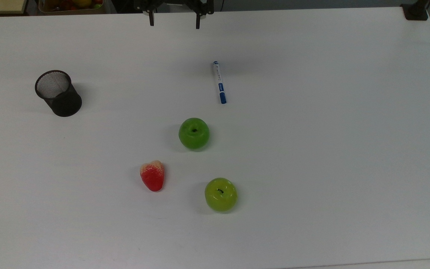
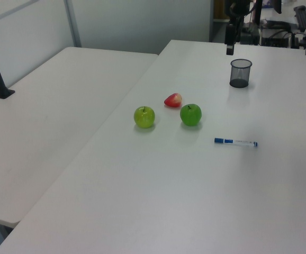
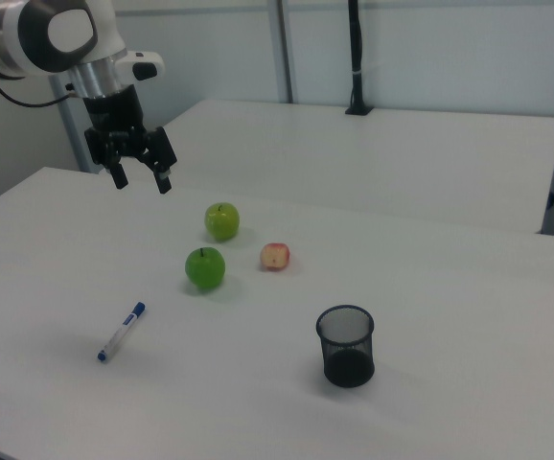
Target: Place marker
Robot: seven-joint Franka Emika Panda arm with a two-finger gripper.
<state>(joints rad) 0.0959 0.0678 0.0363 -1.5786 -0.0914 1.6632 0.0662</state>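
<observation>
The marker (image 1: 219, 82) lies flat on the white table (image 1: 330, 149), white barrel with its blue cap toward the apples; I also see the marker (image 2: 235, 142) in the left view and the marker (image 3: 122, 332) in the right view. My gripper (image 1: 174, 21) hangs open and empty high above the table's far edge in the top view, well apart from the marker. In the right view the gripper (image 3: 142, 179) hovers at the upper left with its fingers spread. The gripper (image 2: 230, 48) shows at the top of the left view.
A black mesh cup (image 1: 58, 93) stands upright at the top view's left. Two green apples (image 1: 194, 133) (image 1: 221, 194) and a red strawberry-like fruit (image 1: 152, 175) sit mid-table. A second table (image 2: 47, 132) adjoins at the left view's left.
</observation>
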